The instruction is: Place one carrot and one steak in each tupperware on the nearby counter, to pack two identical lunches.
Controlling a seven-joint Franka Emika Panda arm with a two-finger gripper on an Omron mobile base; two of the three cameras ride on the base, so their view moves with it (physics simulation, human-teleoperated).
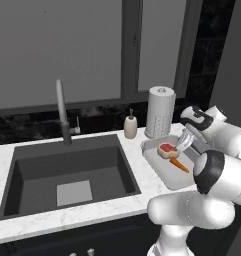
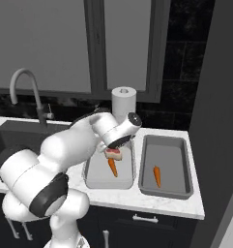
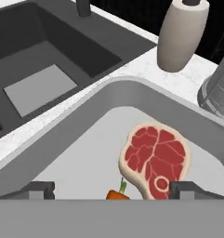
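Counter [image 2: 166, 202]: white marbled stone over dark cabinets; carries both trays, a sink, a soap bottle and a paper towel roll.
Lighter tray [image 2: 91, 180]: just right of the sink; holds one steak [image 2: 114, 154] and one carrot [image 2: 112, 167], the steak at the far end, the carrot nearer. Judged complete.
Darker tray [image 2: 182, 144]: just beside the lighter tray, on its right; holds one carrot [image 2: 157, 176] and no steak. Judged half packed.
Task progress: one lunch appears finished; one steak is wanted for the darker tray. No spare steak is to be seen on the counter.
Gripper [image 3: 111, 190]: low over the lighter tray, jaws apart with a finger tip either side of the steak and carrot top; nothing is held between them, and the steak lies flat on the tray floor.
Right base view, particular: both trays side by side, with the darker tray's contents plain.
Left base view, particular: sink basin [image 1: 67, 175], tap [image 1: 63, 112], soap bottle [image 1: 130, 126] and paper towel roll [image 1: 159, 111] behind the lighter tray; the arm covers the ground to the right of that tray.
Hand view, particular: close detail of the steak's red marbled face and tan edge, and the carrot's green stub; jaw spacing is read best here.
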